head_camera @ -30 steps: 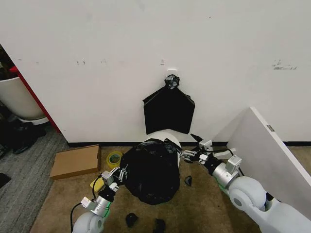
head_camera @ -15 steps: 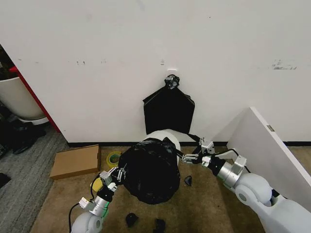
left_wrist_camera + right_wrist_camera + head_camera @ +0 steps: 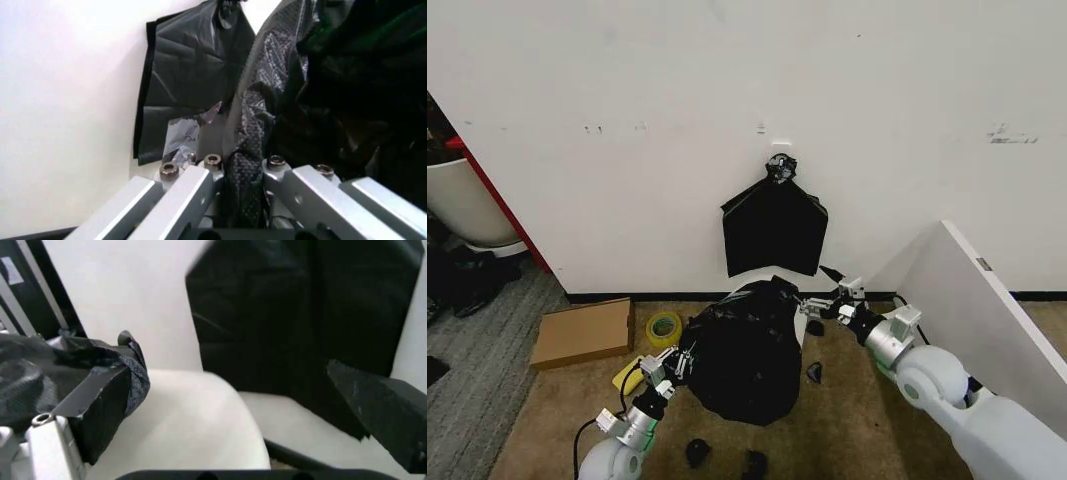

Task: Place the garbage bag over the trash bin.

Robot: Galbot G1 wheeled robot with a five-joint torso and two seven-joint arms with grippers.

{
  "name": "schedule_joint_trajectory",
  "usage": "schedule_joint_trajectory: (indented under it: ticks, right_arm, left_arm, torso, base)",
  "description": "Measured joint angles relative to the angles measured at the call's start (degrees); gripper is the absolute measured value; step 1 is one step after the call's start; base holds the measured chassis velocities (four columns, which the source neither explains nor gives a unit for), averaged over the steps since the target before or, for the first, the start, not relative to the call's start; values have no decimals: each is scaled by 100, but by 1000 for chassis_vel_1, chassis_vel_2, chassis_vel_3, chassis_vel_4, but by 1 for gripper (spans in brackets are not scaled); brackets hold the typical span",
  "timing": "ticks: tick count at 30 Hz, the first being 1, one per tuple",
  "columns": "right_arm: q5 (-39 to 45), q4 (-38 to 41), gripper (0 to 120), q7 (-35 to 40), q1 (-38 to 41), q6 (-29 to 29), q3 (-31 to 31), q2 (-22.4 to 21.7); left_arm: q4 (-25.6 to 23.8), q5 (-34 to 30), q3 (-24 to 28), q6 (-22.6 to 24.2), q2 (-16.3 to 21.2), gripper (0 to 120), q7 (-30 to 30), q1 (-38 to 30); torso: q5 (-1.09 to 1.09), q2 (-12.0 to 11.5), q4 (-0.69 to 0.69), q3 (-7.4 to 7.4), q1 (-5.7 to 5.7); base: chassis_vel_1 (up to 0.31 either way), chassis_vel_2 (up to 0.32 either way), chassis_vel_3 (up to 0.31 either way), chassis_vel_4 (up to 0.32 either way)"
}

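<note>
1. Grippers come first: we see the left gripper (image 3: 674,362) at the left side of the garbage bag (image 3: 745,345), and in the left wrist view its fingers (image 3: 193,187) are closed on a fold of the black plastic (image 3: 250,150).
2. The right gripper (image 3: 825,300) is at the upper right edge of the bag, near the wall. In the right wrist view its two fingers stand wide apart, and one finger (image 3: 110,390) has a bit of black plastic lying on it.
3. The garbage bag covers almost all of the trash bin (image 3: 801,330); we see only a narrow white strip of the bin on its right side.
4. Behind them, a folded black bag bundle (image 3: 773,228) hangs flat on the white wall (image 3: 727,100).
5. On the brown floor we see a cardboard box (image 3: 582,332), a roll of tape (image 3: 663,326) and small black scraps (image 3: 698,452).
6. A white board (image 3: 972,320) leans at the right.
</note>
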Motion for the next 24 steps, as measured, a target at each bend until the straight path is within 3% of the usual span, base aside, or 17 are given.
schedule_joint_trajectory:
  ticks: [6, 10, 14, 16, 19, 21, 24]
  right_arm:
    - [-52, -47, 100, -52, -131, -34, 111, 1]
    - [-72, -99, 100, -552, -228, 383, 214, 1]
    - [-157, -405, 100, -1681, -215, 1423, 422, 173]
    - [-335, -438, 100, -1857, -221, 1852, 531, 303]
    - [-516, -261, 100, -1440, -305, 2068, 550, 429]
    - [-912, 220, 100, -455, -592, 2037, 541, 561]
    - [-1304, 674, 100, 82, -1083, 2010, 481, 636]
  left_arm:
    - [37, -137, -26, 1, 16, 1, -27, -74]
    - [46, -210, -49, 10, 33, 1, -186, -132]
    - [41, -325, -58, 46, 60, 1, -469, -192]
    - [-28, -397, -62, 147, 68, 1, -671, -193]
    - [-170, -410, -60, 379, 72, 1, -1043, -167]
    - [-473, -418, -30, 917, 77, 1, -1900, -96]
    - [-917, -770, -4, 1700, 80, 1, -2913, -40]
  torso:
    - [0, 0, 0, 0, 0]
    - [0, 0, -1, 0, 0]
    - [0, 0, 0, 0, 0]
    - [-1, 0, 0, 0, 0]
    - [0, 0, 0, 0, 0]
    - [-1, 0, 2, 0, 0]
    - [-1, 0, -1, -1, 0]
  base:
    - [0, 0, 0, 0]
    - [0, 0, 0, 0]
    - [0, 0, 0, 0]
    - [0, 0, 0, 0]
    - [0, 0, 0, 0]
    - [0, 0, 0, 0]
    - [0, 0, 0, 0]
